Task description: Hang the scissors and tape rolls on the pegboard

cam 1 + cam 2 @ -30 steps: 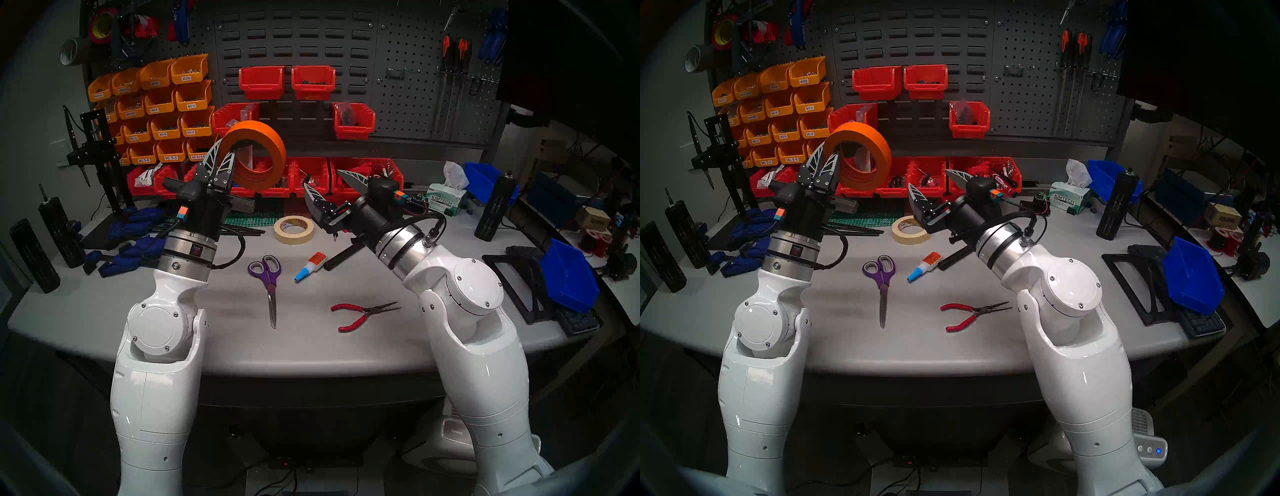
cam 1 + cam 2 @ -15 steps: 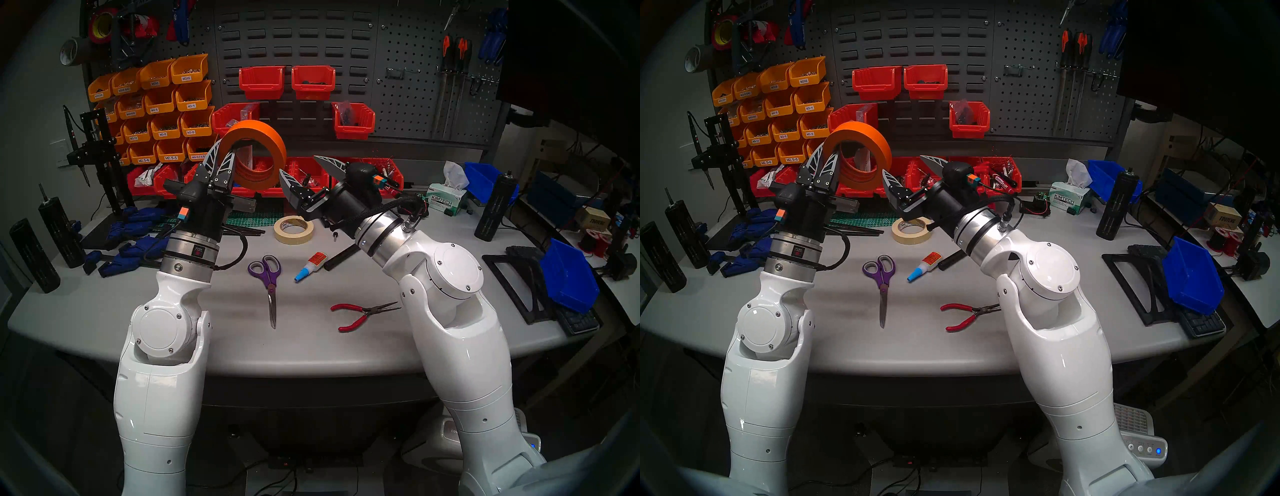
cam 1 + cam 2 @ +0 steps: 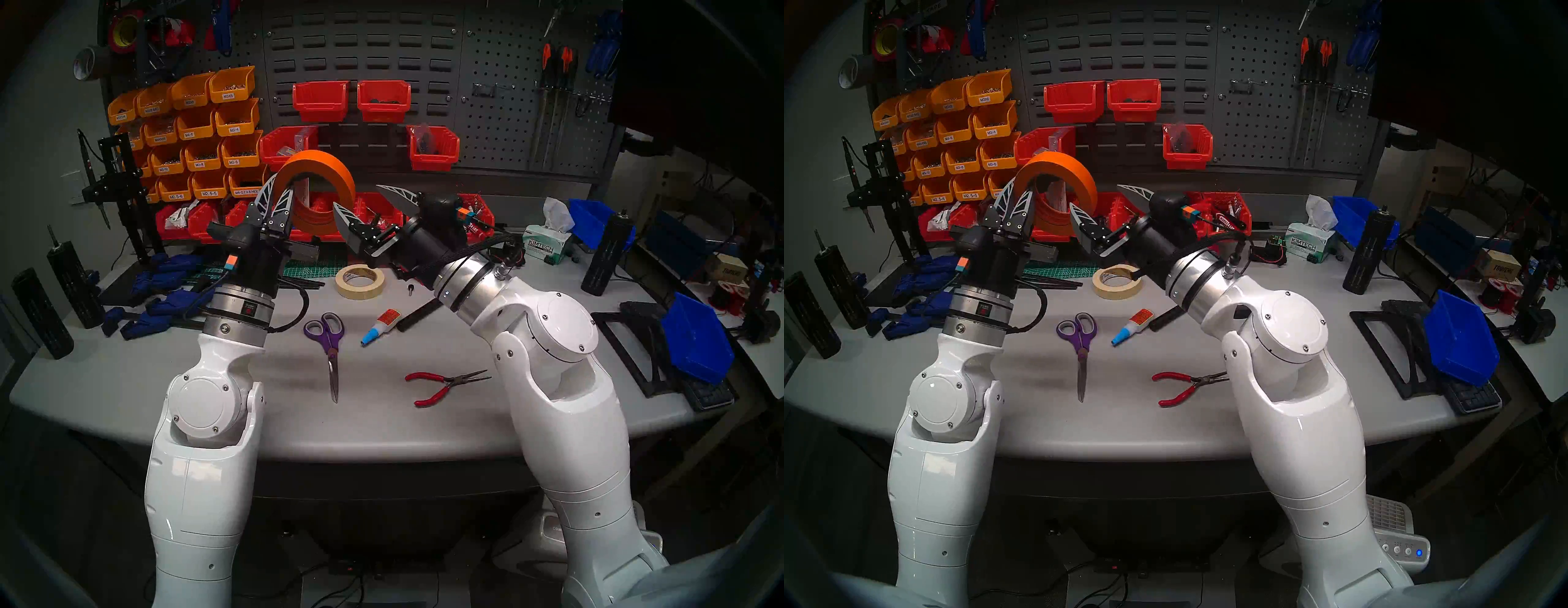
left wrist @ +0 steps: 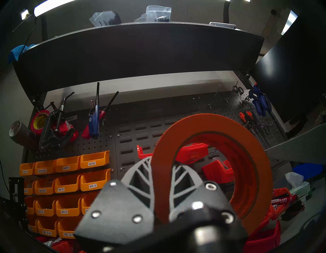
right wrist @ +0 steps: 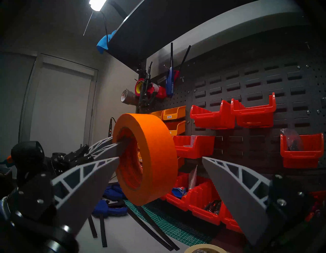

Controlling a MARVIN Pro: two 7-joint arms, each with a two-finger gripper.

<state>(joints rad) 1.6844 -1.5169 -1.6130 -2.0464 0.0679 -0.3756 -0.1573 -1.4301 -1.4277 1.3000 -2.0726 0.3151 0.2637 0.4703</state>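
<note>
Left gripper (image 3: 278,192) is gripping the orange tape roll (image 3: 344,178), holding it up in the air over the far left-centre of the worktop (image 3: 254,395). One of its fingers (image 4: 139,174) is sitting outside the ring, the other inside the core, both clamping the wall of the roll. The roll is standing on edge, its hole facing roughly toward the bins (image 3: 382,99).

Right gripper (image 3: 369,203) is hanging just right of the roll with its fingers spread wide, gripping nothing. In the right wrist view the roll (image 5: 155,159) is sitting between the two spread fingers (image 5: 84,178), but further out than the tips, so not touching. The lower finger tip is looking very close to the roll's right rim in the head view; can't tell if there's contact.

Cream tape roll (image 3: 360,282) is lying flat on the worktop, far centre, below the right gripper. Scissors (image 3: 330,346) are lying flat near centre, handles toward the far side, blades pointing at the near edge. Glue bottle (image 3: 379,326) is lying just right of the scissors handles, apart from them. Red pliers (image 3: 441,385) are lying further right and nearer.

Pegboard (image 3: 500,123) is standing at the far right behind the worktop, with the files (image 3: 555,63) hanging on it. Neither roll nor scissors is on it yet.
</note>
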